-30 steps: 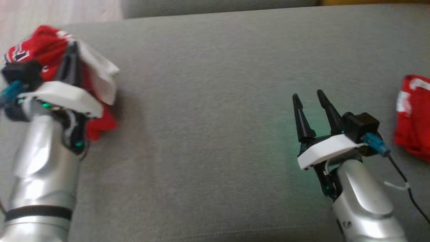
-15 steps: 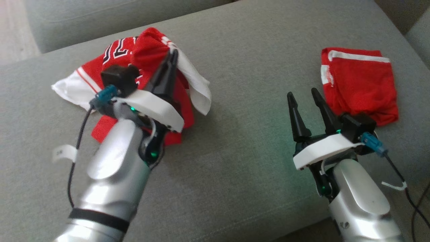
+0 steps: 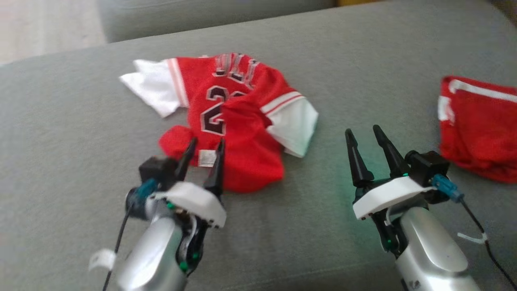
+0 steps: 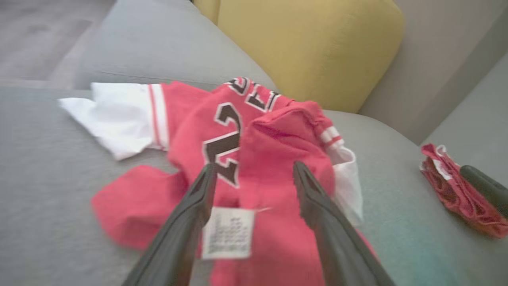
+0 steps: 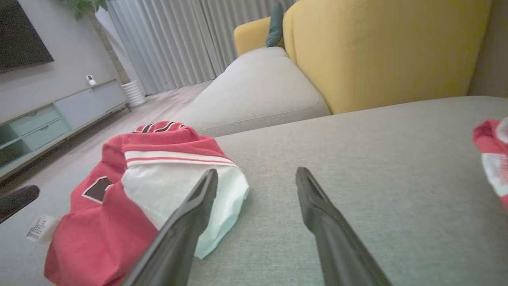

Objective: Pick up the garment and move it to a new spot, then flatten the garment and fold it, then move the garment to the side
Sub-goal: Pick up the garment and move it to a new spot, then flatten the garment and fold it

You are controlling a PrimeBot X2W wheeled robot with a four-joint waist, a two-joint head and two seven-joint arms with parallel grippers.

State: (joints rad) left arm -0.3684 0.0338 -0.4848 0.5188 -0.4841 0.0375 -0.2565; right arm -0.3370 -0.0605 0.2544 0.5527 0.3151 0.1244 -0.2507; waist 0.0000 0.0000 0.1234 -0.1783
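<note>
Red basketball jersey, white sleeves: crumpled on grey couch seat, left of its centre.
Left gripper: jaws spread, holding nothing, over seat's near left.
Right gripper: jaws spread, empty, over seat's near right.
Folded red garment: seat's right edge.

You've got the jersey lying crumpled on the sofa; red, white-sleeved, black numerals facing up; near part bunched over itself.

You can't see all of the red shorts: the head view's right edge cuts them off. The print on the tag on the jersey is too blurred to read.
</note>
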